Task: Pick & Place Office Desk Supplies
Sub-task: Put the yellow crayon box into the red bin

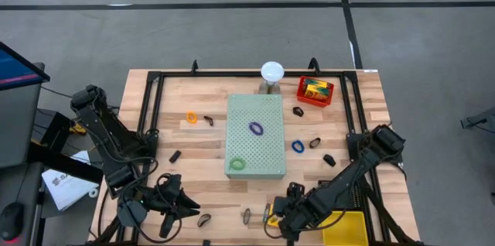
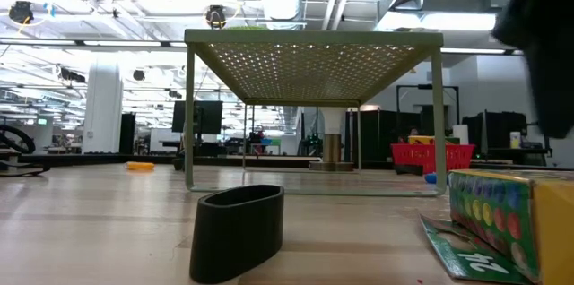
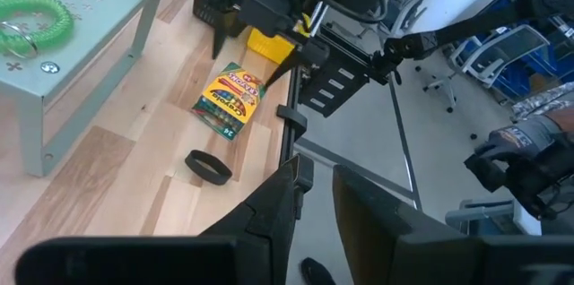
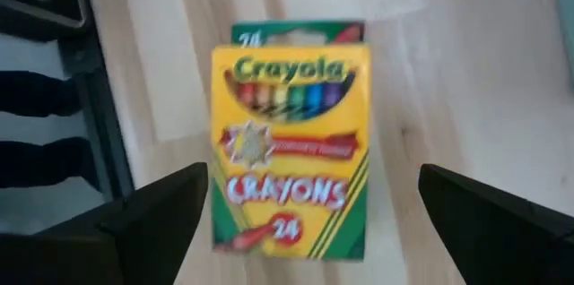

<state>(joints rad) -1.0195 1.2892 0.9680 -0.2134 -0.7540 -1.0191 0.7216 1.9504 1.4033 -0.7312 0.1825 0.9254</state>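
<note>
We see the left gripper [image 1: 189,205] fingers narrowly parted, holding nothing, a black clip [image 1: 204,220] just beyond them. The right gripper [image 4: 309,231] fingers spread wide, the Crayola crayon box [image 4: 291,146] flat between them, its lower edge cut off, perforated board [image 1: 256,136] beyond.

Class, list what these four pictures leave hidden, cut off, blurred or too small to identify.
- Crayon box: in the high view the right gripper covers most of it; the low view cuts it off at the right edge.
- Red basket: its contents are too small to identify from above, and the low view shows only its side.
- Small dark items on the table: too small in the high view to name.
- Top of the perforated board: hidden in the low view, seen only from beneath.
</note>
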